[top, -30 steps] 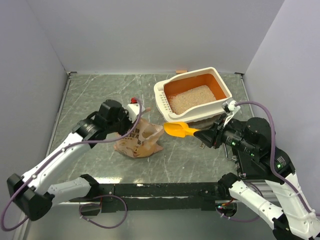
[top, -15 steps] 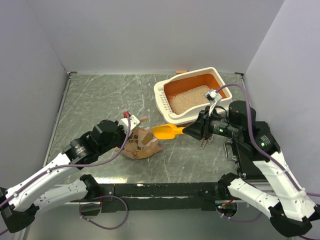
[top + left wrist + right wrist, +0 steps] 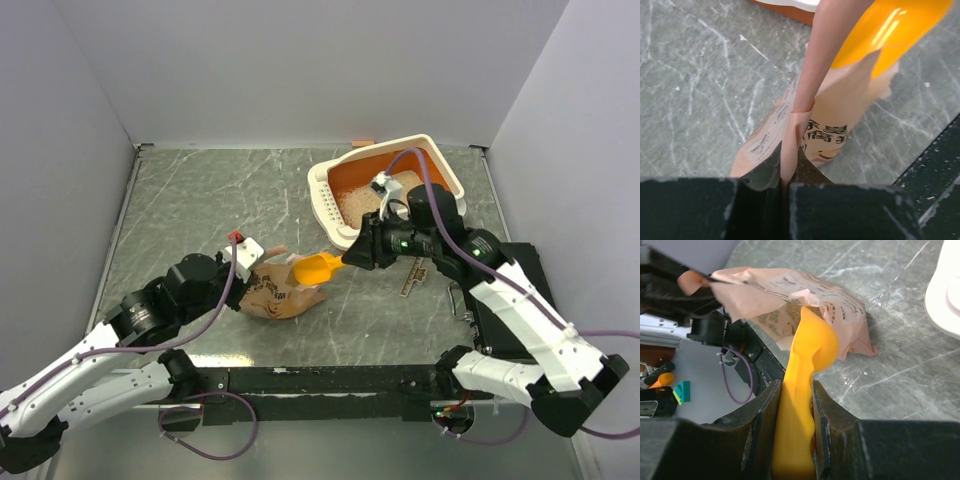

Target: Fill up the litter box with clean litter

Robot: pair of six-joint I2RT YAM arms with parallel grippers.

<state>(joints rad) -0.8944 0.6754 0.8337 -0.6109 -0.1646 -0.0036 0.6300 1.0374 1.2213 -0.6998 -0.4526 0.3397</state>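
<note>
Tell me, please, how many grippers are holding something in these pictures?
2. The left gripper is shut on the top edge of the paper bag; the right gripper is shut on the handle of the yellow-orange scoop, whose bowl is at the bag's mouth.

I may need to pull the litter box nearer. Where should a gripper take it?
Probably the litter box rim at its perforated end, coming straight down with one finger inside the wall and one outside. That lip is thin and upright, and the right arm overhangs the near side.
</note>
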